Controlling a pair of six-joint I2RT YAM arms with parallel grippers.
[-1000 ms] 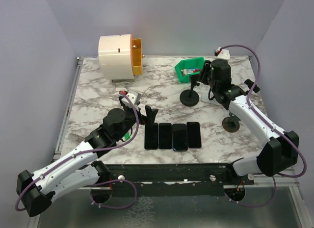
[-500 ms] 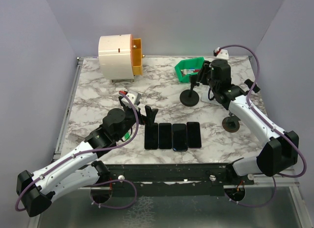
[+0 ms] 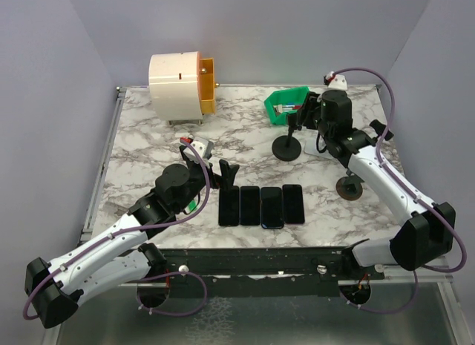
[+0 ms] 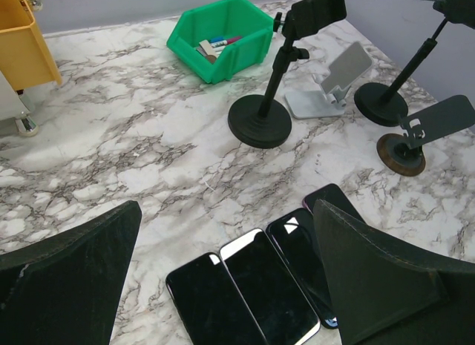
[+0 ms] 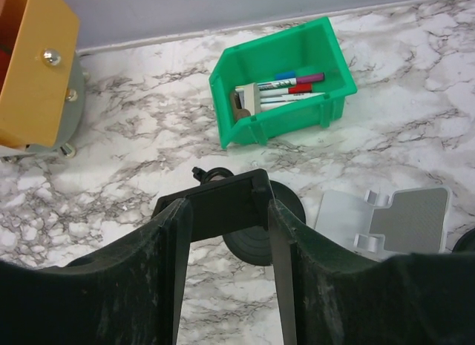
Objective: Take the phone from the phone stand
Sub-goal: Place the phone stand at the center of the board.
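A black phone (image 5: 223, 200) sits sideways in the clamp of a black pole stand with a round base (image 3: 287, 148). It also shows in the left wrist view (image 4: 317, 10) on the stand (image 4: 260, 122). My right gripper (image 3: 303, 112) is open and hovers just above the phone, and its tips (image 5: 224, 205) frame the phone's clamped end without closing on it. My left gripper (image 3: 226, 172) is open and empty, well above the table by the far end of several phones (image 4: 252, 286) lying flat in a row, its fingers (image 4: 74, 263) wide apart.
A green bin (image 3: 287, 104) of markers stands behind the stand. A white and yellow drum (image 3: 182, 87) is at the back left. A white folding stand (image 4: 326, 85), a second black pole stand (image 4: 382, 100) and a small round stand (image 3: 349, 185) are on the right.
My right gripper has crept slightly right and back from the phone on the stand. The left arm has not moved.
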